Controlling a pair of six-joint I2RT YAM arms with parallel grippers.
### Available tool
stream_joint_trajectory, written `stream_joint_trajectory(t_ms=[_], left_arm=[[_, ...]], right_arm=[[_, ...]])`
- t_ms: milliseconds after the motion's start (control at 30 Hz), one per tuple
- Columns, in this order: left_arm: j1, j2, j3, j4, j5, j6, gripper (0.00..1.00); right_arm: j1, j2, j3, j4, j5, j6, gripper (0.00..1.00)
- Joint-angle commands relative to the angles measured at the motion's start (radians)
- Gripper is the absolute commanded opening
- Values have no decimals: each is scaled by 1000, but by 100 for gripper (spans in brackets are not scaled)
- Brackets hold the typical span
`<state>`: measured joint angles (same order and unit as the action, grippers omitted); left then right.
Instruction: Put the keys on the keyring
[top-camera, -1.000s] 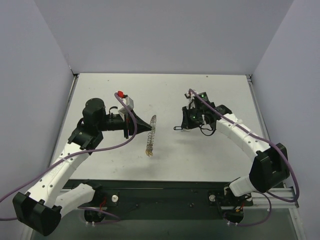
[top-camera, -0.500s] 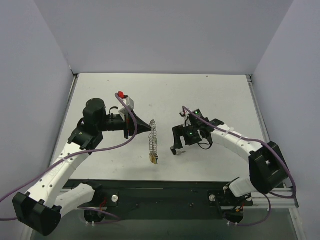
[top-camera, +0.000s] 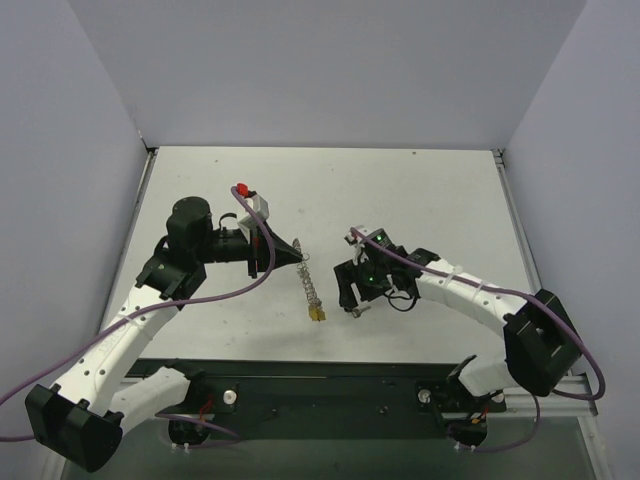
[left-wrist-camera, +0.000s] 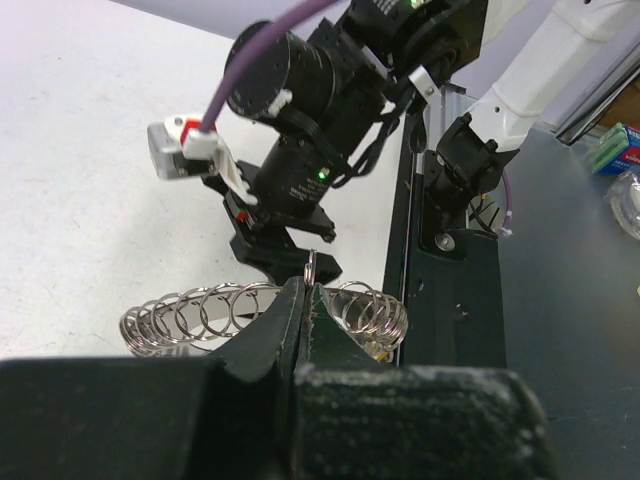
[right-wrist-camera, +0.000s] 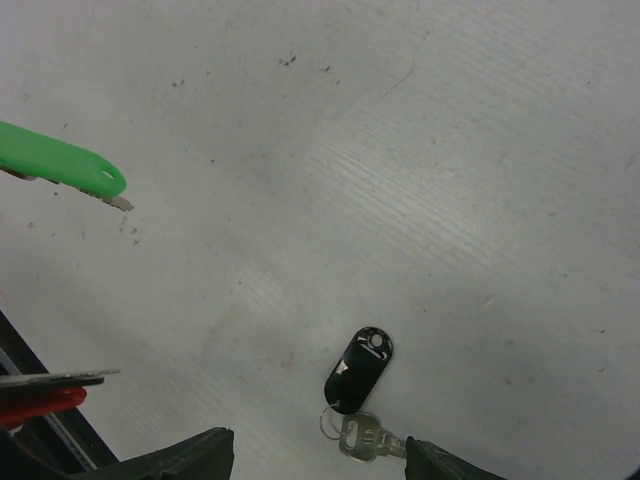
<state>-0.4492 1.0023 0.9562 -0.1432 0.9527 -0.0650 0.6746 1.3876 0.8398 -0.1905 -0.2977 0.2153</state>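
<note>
My left gripper (top-camera: 297, 256) (left-wrist-camera: 305, 291) is shut on the keyring (top-camera: 310, 287) (left-wrist-camera: 205, 311), a silvery coil that hangs slanting down from the jaws. A yellow key (top-camera: 316, 315) dangles at its lower end. My right gripper (top-camera: 350, 299) (right-wrist-camera: 320, 458) stands open just above the table, to the right of the coil. Between its fingertips lies a silver key with a black tag, untouched. A green key head (right-wrist-camera: 62, 166) shows at the upper left of the right wrist view and a red one (right-wrist-camera: 38, 401) at the left edge.
The white table (top-camera: 430, 190) is walled at the back and on both sides. Its dark front rail (top-camera: 330, 385) with the arm bases runs along the near edge. In the left wrist view the right arm (left-wrist-camera: 300, 150) stands close behind the coil.
The right gripper has opened and moved nearer and leftward, down toward the silver key. The coil's lower end has swung right, with the yellow key hanging on it.
</note>
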Motion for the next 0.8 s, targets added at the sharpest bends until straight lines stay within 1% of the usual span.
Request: stream_joint_trajectory(t_ms=[0, 133, 267, 300, 367, 567, 667, 700, 767], left_arm=[[6, -22, 33, 22, 3, 19, 0], [4, -24, 35, 14, 1, 25, 0], [6, -27, 38, 5, -3, 30, 0], [6, -28, 38, 4, -2, 31, 0], [6, -33, 36, 4, -3, 33, 0], [6, -31, 39, -2, -6, 37, 0], [6, -31, 41, -9, -8, 42, 0], [6, -31, 41, -9, -9, 42, 0], [6, -30, 42, -10, -9, 44, 0]], right_arm=[[62, 28, 19, -35, 46, -5, 66], [134, 74, 27, -56, 107, -22, 65], [174, 129, 50, -75, 190, -16, 63], [177, 140, 53, -81, 225, -13, 60], [184, 171, 59, -86, 256, -5, 58], [198, 212, 64, -87, 285, -2, 50], [200, 217, 59, -81, 285, 2, 42], [200, 218, 59, -79, 282, 4, 36], [200, 215, 55, -75, 281, 6, 31]])
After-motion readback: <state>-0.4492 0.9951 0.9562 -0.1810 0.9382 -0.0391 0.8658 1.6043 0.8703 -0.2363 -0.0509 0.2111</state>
